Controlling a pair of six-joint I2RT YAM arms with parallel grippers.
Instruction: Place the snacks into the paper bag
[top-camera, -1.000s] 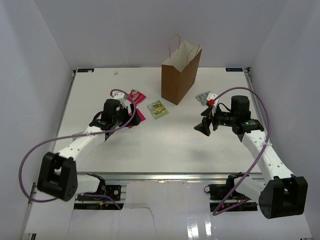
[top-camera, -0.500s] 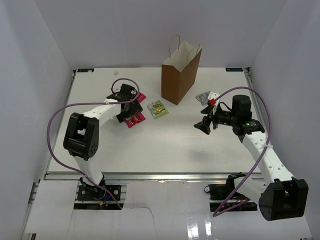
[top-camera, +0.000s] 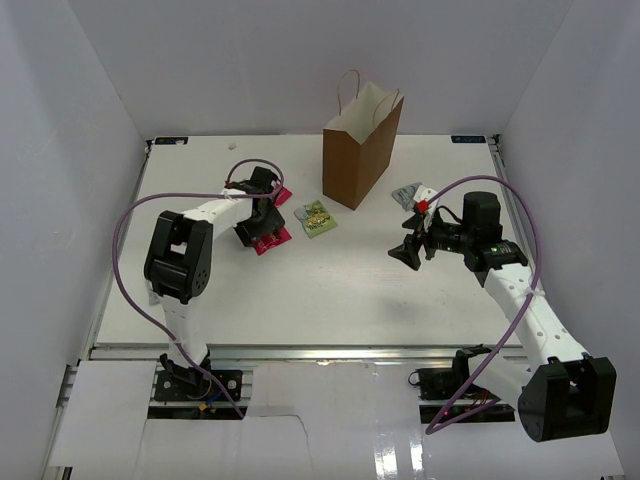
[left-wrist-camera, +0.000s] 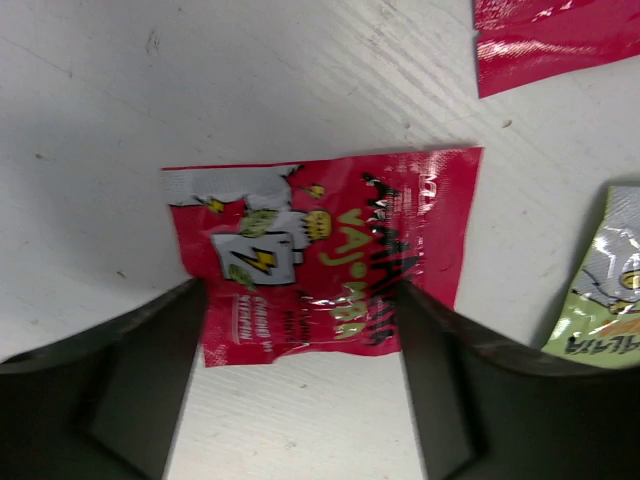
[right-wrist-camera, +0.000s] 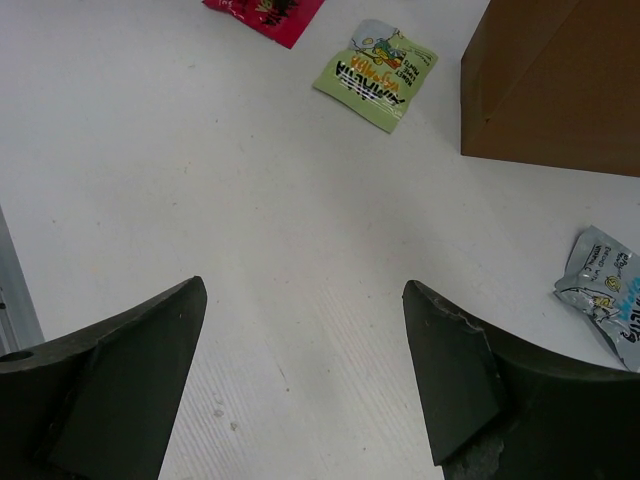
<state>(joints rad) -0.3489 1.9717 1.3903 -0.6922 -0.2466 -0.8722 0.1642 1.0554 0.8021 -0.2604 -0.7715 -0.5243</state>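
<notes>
The brown paper bag (top-camera: 360, 150) stands upright and open at the back centre; its corner shows in the right wrist view (right-wrist-camera: 555, 80). My left gripper (top-camera: 254, 220) (left-wrist-camera: 300, 335) is open, its fingers (left-wrist-camera: 140, 380) straddling the near edge of a red snack packet (left-wrist-camera: 320, 250) (top-camera: 273, 239) lying flat on the table. A second red packet (left-wrist-camera: 555, 40) (top-camera: 281, 193) lies just beyond. A yellow-green packet (top-camera: 316, 218) (right-wrist-camera: 375, 65) lies left of the bag. A pale silver packet lies right of the bag. My right gripper (top-camera: 409, 253) (right-wrist-camera: 300, 300) is open and empty over bare table.
White walls enclose the white table (top-camera: 330, 290) on the left, back and right. Purple cables loop from both arms. The table's metal front rail (top-camera: 320, 352) runs along the near edge.
My left arm has swung up and toward the back, bringing its open gripper down over the red packet. The right arm has not moved.
</notes>
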